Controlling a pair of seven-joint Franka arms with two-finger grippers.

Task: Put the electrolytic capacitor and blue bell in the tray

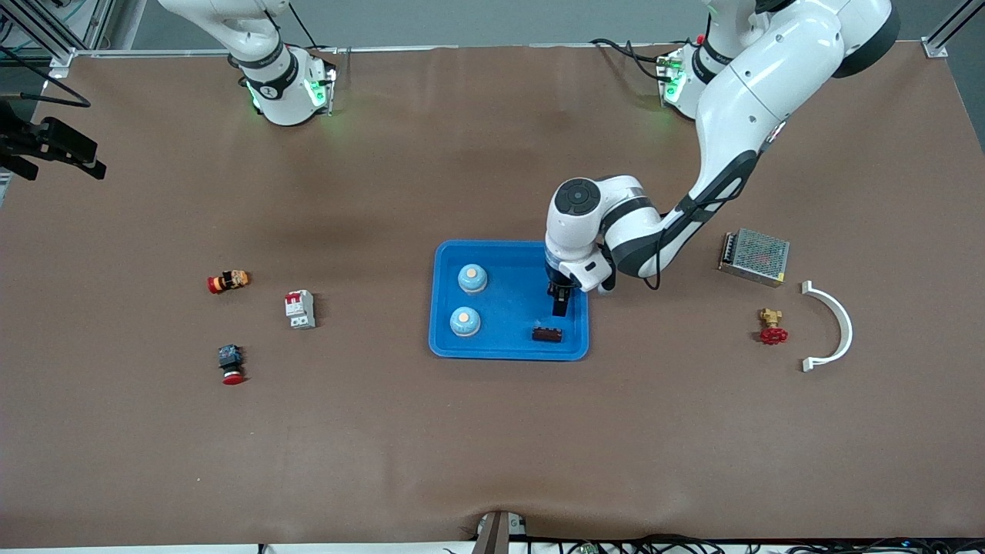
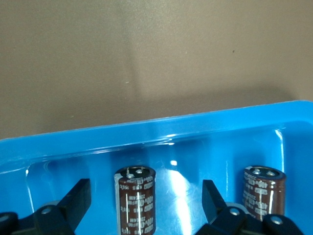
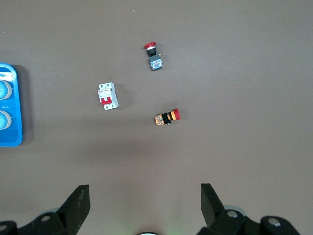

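A bright blue tray (image 1: 446,338) sits mid-table. Two blue bells (image 1: 472,278) (image 1: 465,321) rest in it toward the right arm's end. A dark brown electrolytic capacitor (image 1: 547,334) lies in the tray's corner nearest the front camera, toward the left arm's end. My left gripper (image 1: 560,308) hangs low over that part of the tray, open. In the left wrist view a capacitor (image 2: 135,200) lies on the tray floor (image 2: 195,142) between the spread fingers (image 2: 78,198), touching neither, with a second one (image 2: 264,193) beside it. My right gripper (image 3: 145,205) waits open, high above the table.
Toward the right arm's end lie a white circuit breaker (image 1: 299,309) and two red-capped push buttons (image 1: 228,282) (image 1: 231,364). Toward the left arm's end are a metal power supply (image 1: 754,256), a brass valve with a red handle (image 1: 771,326) and a white curved bracket (image 1: 835,327).
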